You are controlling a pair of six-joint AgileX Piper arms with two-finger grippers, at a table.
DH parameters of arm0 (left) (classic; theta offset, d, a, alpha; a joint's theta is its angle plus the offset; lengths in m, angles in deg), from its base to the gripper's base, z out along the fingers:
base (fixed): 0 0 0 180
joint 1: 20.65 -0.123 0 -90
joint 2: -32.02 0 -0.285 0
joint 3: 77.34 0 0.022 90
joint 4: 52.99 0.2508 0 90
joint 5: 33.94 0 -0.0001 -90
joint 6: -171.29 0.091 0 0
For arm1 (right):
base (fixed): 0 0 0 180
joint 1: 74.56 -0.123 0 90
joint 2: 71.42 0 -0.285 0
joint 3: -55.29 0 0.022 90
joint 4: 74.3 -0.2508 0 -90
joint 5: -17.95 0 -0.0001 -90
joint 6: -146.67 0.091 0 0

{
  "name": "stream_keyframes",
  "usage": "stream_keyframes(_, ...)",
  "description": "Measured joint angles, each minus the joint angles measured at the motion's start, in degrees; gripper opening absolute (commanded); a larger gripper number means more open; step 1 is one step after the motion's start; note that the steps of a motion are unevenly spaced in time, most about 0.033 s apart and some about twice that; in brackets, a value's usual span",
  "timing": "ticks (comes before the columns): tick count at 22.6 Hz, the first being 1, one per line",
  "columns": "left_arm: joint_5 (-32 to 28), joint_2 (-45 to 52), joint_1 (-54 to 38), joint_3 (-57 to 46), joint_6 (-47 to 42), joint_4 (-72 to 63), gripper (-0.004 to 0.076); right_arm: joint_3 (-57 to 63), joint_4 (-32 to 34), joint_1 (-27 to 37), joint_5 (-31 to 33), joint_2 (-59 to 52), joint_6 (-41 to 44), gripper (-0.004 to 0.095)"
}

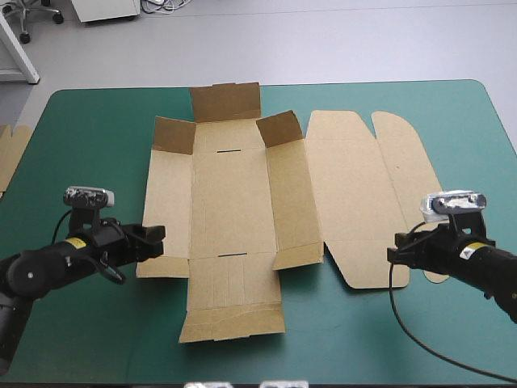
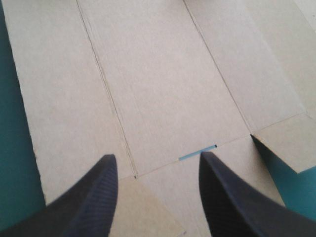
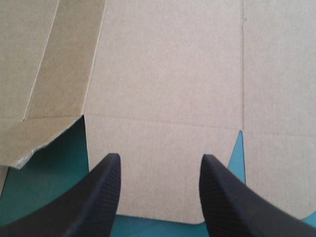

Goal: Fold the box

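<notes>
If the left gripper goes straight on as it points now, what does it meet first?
Probably the box, lying unfolded: the open left gripper is at its left side panel, pointing across the board. Its height above the board is unclear.

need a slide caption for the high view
Brown box lies mostly flat on the table; left end effector and right end effector open at its sides.

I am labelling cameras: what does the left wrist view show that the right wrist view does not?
Only the left wrist view: a narrow slot in the box, ahead of the left gripper. Only the right wrist view: a notch in the lid's edge, ahead of the right gripper. Both: open fingers over brown board, teal-green cover beside it.
</notes>
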Motion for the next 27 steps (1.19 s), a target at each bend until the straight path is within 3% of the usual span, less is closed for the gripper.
stream_keyframes(11,1.57,-17.47,0.00,14.14,2.05,-1.58,0.0376,-15.50,1.14,0.00,2.31,15.27,-0.47,0.0479)
stream_keyframes(18,3.61,-29.76,0.11,21.29,6.65,-9.22,0.0376,-29.14,1.10,0.00,9.20,26.26,-0.47,0.0481)
stream_keyframes(27,7.72,-30.89,-15.83,16.18,9.83,-8.90,0.0376,-30.04,0.66,0.00,11.36,29.62,-2.00,0.0485)
